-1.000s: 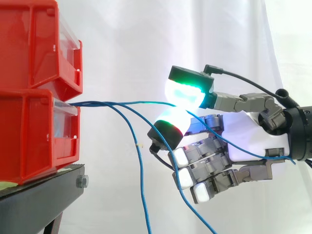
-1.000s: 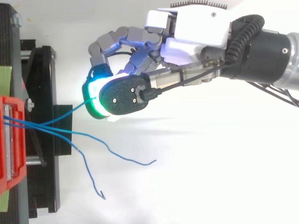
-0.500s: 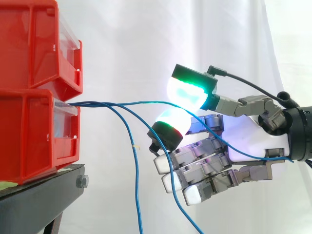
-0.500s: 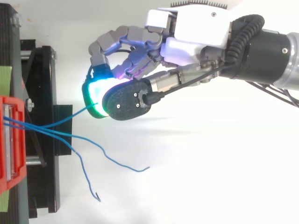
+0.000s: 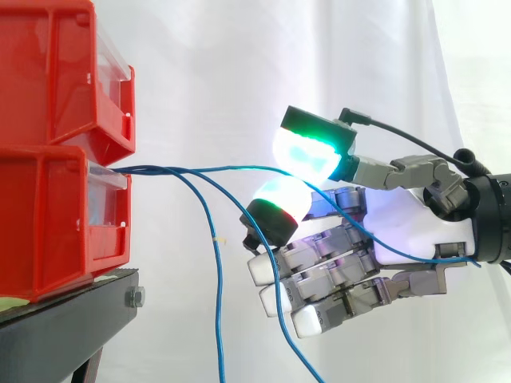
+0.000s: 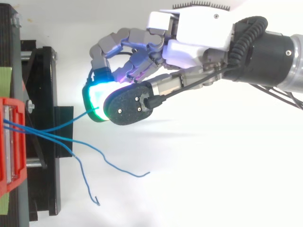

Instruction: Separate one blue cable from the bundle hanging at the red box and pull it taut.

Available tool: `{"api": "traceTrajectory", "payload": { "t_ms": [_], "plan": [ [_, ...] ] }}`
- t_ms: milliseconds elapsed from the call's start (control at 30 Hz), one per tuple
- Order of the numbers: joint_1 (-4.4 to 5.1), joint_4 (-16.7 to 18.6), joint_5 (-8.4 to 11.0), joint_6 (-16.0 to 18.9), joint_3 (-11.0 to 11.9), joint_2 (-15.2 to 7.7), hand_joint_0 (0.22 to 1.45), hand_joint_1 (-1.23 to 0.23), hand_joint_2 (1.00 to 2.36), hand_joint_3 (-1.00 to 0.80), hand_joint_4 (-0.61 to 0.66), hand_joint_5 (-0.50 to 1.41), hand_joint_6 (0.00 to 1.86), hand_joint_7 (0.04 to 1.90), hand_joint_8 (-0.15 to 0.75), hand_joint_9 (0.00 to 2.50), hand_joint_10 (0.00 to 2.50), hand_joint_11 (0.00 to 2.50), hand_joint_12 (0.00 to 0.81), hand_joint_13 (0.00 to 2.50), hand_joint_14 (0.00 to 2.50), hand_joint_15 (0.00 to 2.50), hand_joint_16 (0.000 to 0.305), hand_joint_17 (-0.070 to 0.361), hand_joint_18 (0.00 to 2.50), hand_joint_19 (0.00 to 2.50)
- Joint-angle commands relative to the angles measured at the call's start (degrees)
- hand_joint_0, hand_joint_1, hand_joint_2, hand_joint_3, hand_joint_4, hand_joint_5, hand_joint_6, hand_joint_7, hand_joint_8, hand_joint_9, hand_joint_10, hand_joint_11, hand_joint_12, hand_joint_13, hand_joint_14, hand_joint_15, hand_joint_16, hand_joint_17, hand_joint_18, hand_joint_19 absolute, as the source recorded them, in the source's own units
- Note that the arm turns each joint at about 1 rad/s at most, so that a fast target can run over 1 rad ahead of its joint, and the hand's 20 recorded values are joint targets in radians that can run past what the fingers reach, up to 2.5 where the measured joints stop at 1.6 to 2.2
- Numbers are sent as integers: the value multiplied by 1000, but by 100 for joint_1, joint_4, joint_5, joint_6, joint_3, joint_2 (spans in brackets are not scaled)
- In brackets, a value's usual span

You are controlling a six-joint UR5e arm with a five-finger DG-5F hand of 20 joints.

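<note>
The hand [image 5: 415,227] stands well apart from the front edge of the lower red bin [image 5: 48,223] on the black stand [image 5: 64,327], with open room before the white curtain [image 5: 207,80] between them. Two green-glowing pads [image 5: 307,152] pinch one blue cable [image 5: 223,168], while the remaining fingers sit half curled beneath and hold nothing. That thin, smooth cable runs nearly level from the bin's lip to the pinch and then trails slack across the palm toward the wrist; two loose cables [image 5: 217,303] of the bundle hang in curves from the same lip, one crossing the curled fingers in the side view.
</note>
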Motion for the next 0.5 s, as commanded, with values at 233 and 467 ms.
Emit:
{"api": "traceTrajectory", "payload": {
  "t_ms": [233,467],
  "plan": [
    [1,0,-8,0,6,-1,780,-784,1018,-231,67,-223,792,1166,207,841,14,406,245,804,7,190,20,46,605,273],
    [10,0,1,0,-3,-1,813,-803,1020,-209,69,-234,800,1136,203,782,11,382,222,774,8,161,16,35,531,219]
  ]
}}
